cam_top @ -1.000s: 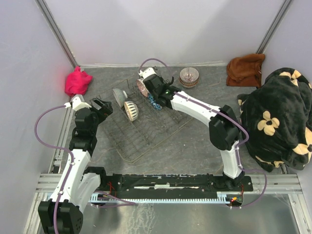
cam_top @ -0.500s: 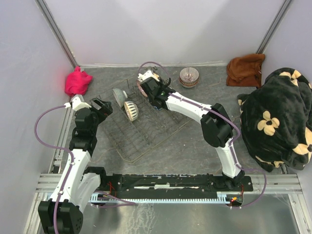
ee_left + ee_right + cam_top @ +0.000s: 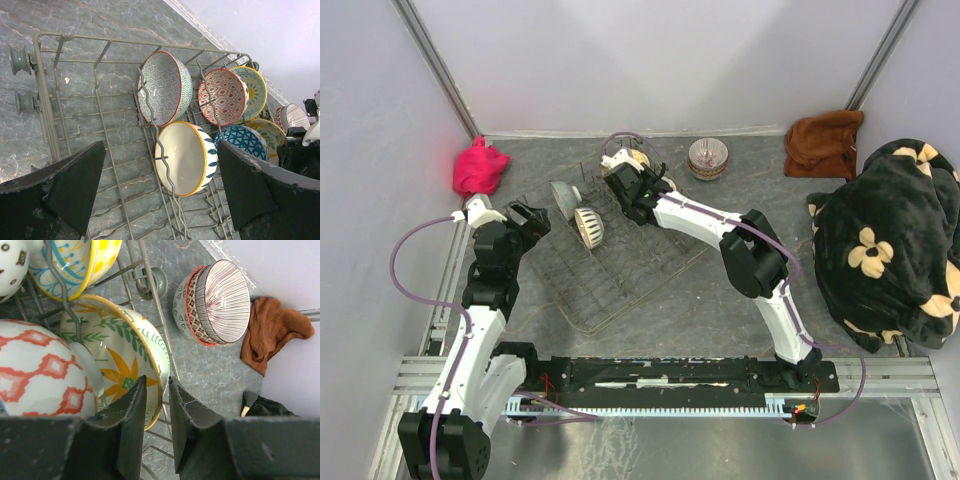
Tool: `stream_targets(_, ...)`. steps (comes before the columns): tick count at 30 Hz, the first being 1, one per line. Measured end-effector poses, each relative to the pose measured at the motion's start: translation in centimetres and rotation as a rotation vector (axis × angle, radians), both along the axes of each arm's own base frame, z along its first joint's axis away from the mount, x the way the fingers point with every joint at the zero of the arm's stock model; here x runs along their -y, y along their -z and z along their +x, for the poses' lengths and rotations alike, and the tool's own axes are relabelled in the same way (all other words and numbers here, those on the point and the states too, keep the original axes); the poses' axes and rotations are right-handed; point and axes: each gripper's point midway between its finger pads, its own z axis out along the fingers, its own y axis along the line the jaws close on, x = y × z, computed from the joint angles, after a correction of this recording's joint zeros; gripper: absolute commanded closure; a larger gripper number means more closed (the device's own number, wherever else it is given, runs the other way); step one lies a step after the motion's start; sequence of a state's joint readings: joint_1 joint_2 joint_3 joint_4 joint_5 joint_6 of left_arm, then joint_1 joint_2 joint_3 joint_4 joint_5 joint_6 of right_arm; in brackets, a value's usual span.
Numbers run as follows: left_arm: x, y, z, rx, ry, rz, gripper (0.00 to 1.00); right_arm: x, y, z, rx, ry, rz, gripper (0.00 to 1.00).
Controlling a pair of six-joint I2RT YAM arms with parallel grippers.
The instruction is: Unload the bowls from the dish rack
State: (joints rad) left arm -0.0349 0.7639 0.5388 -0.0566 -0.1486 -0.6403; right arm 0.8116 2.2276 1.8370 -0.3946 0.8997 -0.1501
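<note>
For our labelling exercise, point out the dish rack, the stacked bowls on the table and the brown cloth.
dish rack [image 3: 620, 280]: top view, bare wire floor.
stacked bowls [image 3: 220, 300]: right wrist view, striped inside of upper bowl.
brown cloth [image 3: 267, 330]: right wrist view, its middle fold.

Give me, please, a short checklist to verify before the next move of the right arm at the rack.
1. Right gripper astride the rim of the floral bowl: ok.
2. Jaws shut on that rim: not ok, a gap shows beside it.
3. Floral bowl free of the rack tine crossing it: cannot tell.
4. Red bowl apart from the floral bowl: cannot tell, they overlap in the wrist view.
5. Left gripper open, empty, far from the right gripper: ok.
6. Stacked bowls with the top free to receive: ok.
</note>
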Motion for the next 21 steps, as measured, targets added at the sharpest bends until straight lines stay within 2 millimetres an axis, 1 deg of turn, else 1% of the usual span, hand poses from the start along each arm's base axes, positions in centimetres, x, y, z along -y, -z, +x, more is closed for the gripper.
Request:
stream_targets(4, -0.01, 0.06, -0.01, -0.001, 0.000, 0.000, 0.01, -0.03, -0.58, 0.44, 0.029, 0.014, -0.005, 0.74)
stream_targets(10, -0.10, 0.12, -0.02, -0.003, -0.005, 0.002, 0.01, 0.20, -0.26, 0.79, 0.046, 0.031, -0.038, 0.84)
stream_targets(14, -0.12, 0.14, -0.03, -0.003, -0.006, 0.002, 0.01, 0.52, -0.25, 0.80, 0.048, 0.037, -0.069, 0.99)
stream_targets(21, -0.12, 0.13, -0.02, -0.003, -0.006, 0.002, 0.01, 0.60, -0.38, 0.74, 0.057, 0.044, -0.092, 0.99)
